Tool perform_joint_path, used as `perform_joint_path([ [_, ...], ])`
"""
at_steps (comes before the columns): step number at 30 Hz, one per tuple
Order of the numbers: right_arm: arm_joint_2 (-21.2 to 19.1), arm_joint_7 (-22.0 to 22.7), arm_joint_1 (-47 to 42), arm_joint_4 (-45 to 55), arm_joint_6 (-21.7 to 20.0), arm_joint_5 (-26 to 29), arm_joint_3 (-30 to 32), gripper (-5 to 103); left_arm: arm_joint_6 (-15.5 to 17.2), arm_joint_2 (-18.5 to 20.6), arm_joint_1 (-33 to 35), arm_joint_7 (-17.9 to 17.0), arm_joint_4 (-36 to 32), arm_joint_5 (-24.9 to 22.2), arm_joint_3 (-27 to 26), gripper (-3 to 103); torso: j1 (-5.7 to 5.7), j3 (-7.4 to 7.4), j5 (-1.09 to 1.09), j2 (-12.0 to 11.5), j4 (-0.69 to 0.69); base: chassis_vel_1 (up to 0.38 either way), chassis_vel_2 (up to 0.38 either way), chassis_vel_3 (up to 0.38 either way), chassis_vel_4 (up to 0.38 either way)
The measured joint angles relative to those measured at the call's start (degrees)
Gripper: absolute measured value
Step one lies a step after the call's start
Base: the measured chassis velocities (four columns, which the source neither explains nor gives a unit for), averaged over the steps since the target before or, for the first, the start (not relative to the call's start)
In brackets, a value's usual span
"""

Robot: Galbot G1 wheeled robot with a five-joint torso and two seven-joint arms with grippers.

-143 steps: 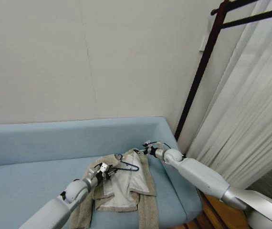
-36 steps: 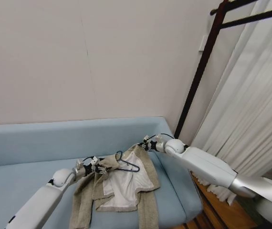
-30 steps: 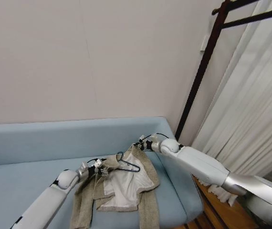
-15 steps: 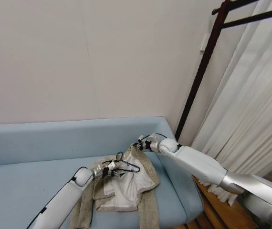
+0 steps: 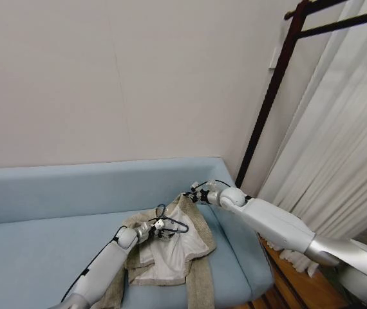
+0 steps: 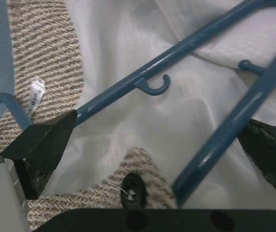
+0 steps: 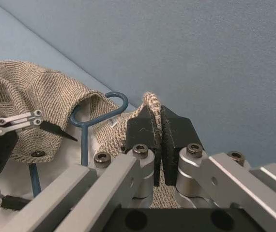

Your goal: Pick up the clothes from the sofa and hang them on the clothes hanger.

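Observation:
A beige tweed jacket [image 5: 170, 254] with white lining lies spread on the light blue sofa [image 5: 35, 193], a blue hanger [image 5: 172, 223] resting on it. My left gripper [image 5: 161, 228] hovers just over the hanger and is open. In the left wrist view its black pads [image 6: 41, 150] stand wide apart with two hanger bars [image 6: 176, 53] crossing between them over the lining. My right gripper [image 5: 193, 194] is shut on the jacket's raised edge near the sofa's right end. The right wrist view shows its pads [image 7: 143, 131] pinching the tweed edge [image 7: 151, 100], the hanger hook [image 7: 115, 102] beside it.
A dark brown clothes rack [image 5: 270, 96] stands to the right behind the sofa's end, its top bar [image 5: 344, 22] high up. A white curtain [image 5: 338, 148] hangs at the right. The wooden floor [image 5: 286, 283] begins past the sofa's right edge.
My left gripper has come down over the hanger and opened wider. The right gripper has closed on the jacket edge, almost still.

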Motion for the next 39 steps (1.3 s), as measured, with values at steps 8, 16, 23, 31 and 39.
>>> perform_joint_path([
  [8,0.0,0.0,0.03,0.04,0.03,-0.16,-0.24,2,-0.11,-1.61,-1.11,-2.12,2.54,-0.4,-1.13,100,0.0,0.0,0.0,0.0,0.0,0.0,0.0,0.0,0.0],
  [16,-2.26,-0.14,1.36,2.28,-1.12,0.09,-0.31,2,0.23,-2.49,-1.71,-2.41,4.57,0.15,-2.28,100,0.0,0.0,-0.01,0.0,-0.02,0.0,0.0,0.0,0.0],
  [23,-5.17,-0.67,3.46,5.69,-2.88,1.85,-0.86,2,1.8,-2.56,-1.42,-3.68,4.51,0.53,-3.03,100,0.0,0.0,-0.01,0.0,-0.02,0.0,0.0,0.0,0.0],
  [31,-4.73,1.71,3.61,10.1,-4.1,3.01,-4.08,2,4.7,-2.9,-1.39,-5.53,3.19,0.48,-3.53,100,0.0,0.0,-0.01,0.0,-0.01,0.0,0.0,0.0,0.0],
  [39,-3.14,12.96,0.37,10.87,-4.86,7.33,-4.11,14,5.54,-2.75,-0.52,-5.99,1.17,0.31,-3.54,100,0.0,0.0,0.0,0.0,0.02,0.0,0.0,0.0,0.0],
])
